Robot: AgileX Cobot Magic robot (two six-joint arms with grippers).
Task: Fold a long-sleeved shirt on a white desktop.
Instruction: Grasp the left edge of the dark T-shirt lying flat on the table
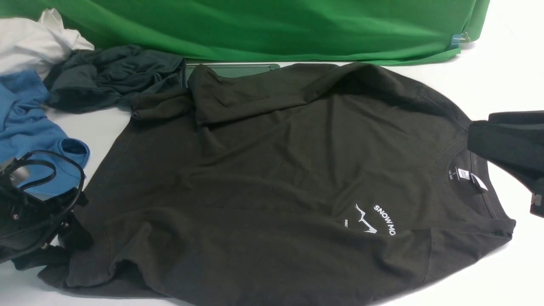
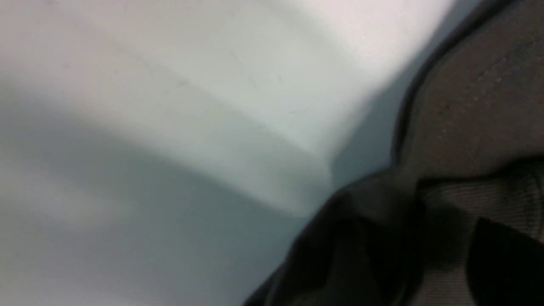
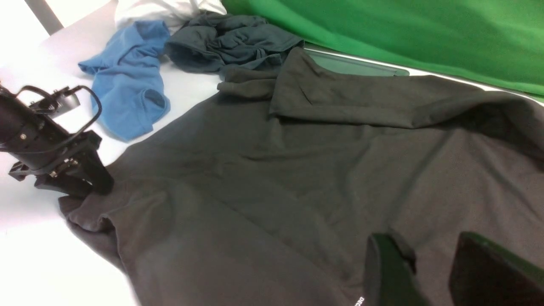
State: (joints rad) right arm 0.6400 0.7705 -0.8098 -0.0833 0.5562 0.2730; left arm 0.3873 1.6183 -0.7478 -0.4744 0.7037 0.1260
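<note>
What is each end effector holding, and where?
Right end effector: open over the shirt, holding nothing. Left end effector: at the shirt's near-left corner, but whether it grips there cannot be told.

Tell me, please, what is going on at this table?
A two-armed robot is working on a black long-sleeved shirt spread front-up on the white desktop, one sleeve folded onto its body. The left gripper is down at the hem corner; whether it grips is unclear. The right gripper hangs by the collar, jaws apart.
</note>
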